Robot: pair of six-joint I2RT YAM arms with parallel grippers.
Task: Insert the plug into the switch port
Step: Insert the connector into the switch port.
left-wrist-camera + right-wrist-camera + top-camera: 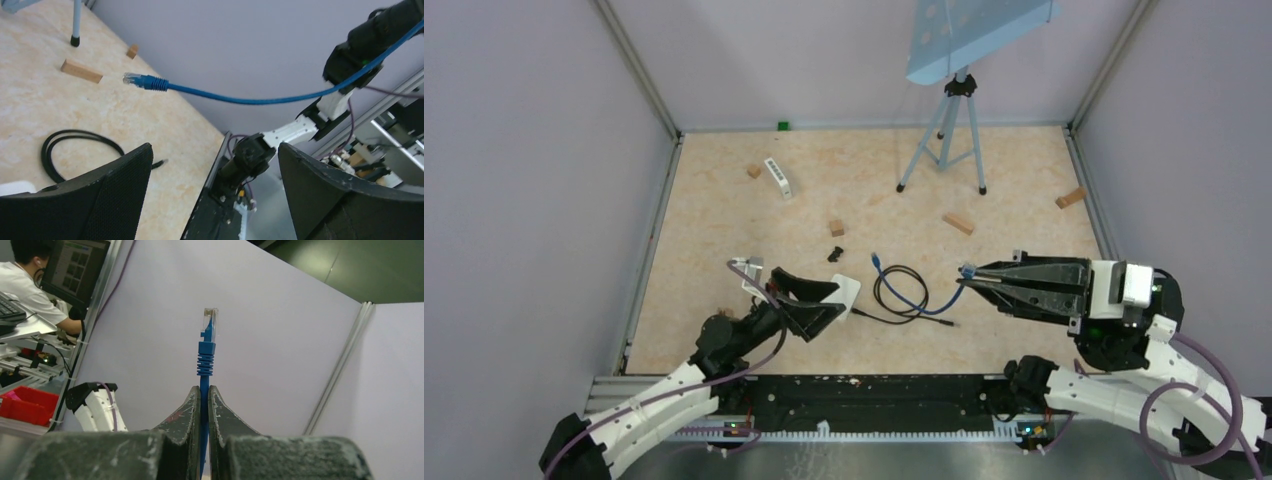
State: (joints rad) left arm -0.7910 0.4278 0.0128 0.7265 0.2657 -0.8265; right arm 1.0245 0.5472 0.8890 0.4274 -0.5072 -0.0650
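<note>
The right pincer (980, 272) is clamped on the blue cable (250, 100) just behind the plug (967, 270), which hangs above the counter (724, 200). The left pincer (829, 303) gapes over a white box (852, 290), likely the switch. Gripped on soft cable, the plug could bend aside at the port — its long axis tilts upward, tip pointing left toward that box.

Plug (210, 317) — clear glossy plastic; right fingers (185, 415) — matt black, scuffed; block (958, 223) — bare wood

Left claw (830, 300) gapes wide; right claw (980, 277), tilted upward and pointing left, pinches the blue cable (950, 297).
</note>
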